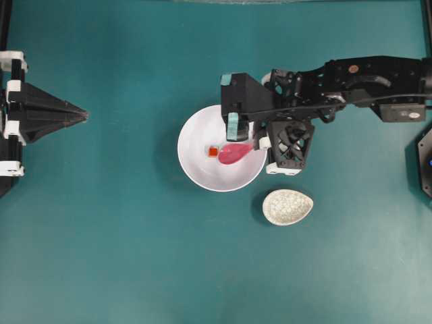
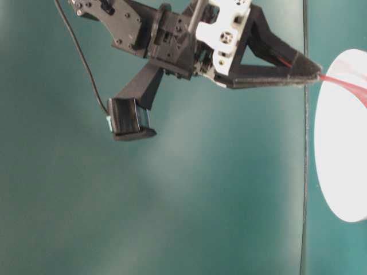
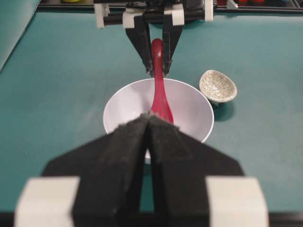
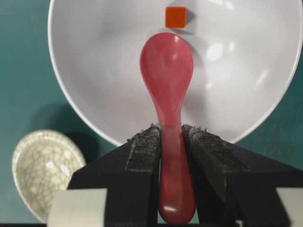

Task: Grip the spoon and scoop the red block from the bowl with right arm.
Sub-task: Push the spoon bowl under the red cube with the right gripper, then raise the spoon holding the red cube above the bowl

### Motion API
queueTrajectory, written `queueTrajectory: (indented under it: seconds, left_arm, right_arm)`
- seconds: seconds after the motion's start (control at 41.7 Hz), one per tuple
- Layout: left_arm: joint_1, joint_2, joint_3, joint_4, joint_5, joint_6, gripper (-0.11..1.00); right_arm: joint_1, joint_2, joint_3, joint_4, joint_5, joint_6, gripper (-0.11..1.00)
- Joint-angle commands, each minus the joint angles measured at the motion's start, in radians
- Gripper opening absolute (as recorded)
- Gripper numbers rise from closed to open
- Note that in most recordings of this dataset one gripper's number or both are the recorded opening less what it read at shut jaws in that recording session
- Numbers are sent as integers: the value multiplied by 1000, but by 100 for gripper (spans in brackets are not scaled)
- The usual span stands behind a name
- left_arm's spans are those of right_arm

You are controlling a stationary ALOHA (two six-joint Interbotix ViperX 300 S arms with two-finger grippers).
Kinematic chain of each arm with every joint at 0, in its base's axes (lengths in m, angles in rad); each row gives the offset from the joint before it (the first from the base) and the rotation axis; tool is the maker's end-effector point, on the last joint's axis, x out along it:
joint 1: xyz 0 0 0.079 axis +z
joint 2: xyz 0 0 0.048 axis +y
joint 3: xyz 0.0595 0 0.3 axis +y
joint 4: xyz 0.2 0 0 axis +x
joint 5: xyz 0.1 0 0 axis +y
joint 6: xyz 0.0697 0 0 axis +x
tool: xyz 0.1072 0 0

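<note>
A white bowl (image 1: 192, 169) (image 4: 94, 94) (image 3: 128, 101) (image 2: 344, 172) sits mid-table. Inside it, the tiny red block (image 1: 213, 152) (image 4: 175, 17) rests on the bottom. The pink spoon (image 1: 234, 153) (image 4: 166, 66) (image 3: 160, 94) (image 2: 344, 85) reaches into the bowl, its scoop tip just short of the block. My right gripper (image 1: 258, 143) (image 4: 171, 130) (image 3: 158, 71) (image 2: 314, 73) is shut on the spoon's handle at the bowl's right rim. At the far left edge, my left gripper (image 1: 84, 116) (image 3: 150, 116) is shut and holds nothing.
A small speckled off-white oval dish (image 1: 287, 206) (image 4: 42, 170) (image 3: 218, 86) stands just to the lower right of the bowl, below the right arm's wrist. Teal tabletop surrounds everything.
</note>
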Motion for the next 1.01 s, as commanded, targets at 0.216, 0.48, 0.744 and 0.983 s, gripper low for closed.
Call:
queueTrajectory:
  seconds: [0.216,0.48,0.744,0.983]
  left_arm:
    - [3,5,-29,2,-9,2,0]
    - [3,5,-29,3,-9,2,0]
    - [3,5,-29,3,-9,2,0]
    - [3,3,-29,3,-11,0,0]
  right_arm:
    - [0,29,-92,-2,-71,2,24]
    - [0,29,-117,0,-75,3,24]
    - [0,-3,-117,0,-75,3,24]
    - [0,-25,-103,2,-78,3,24]
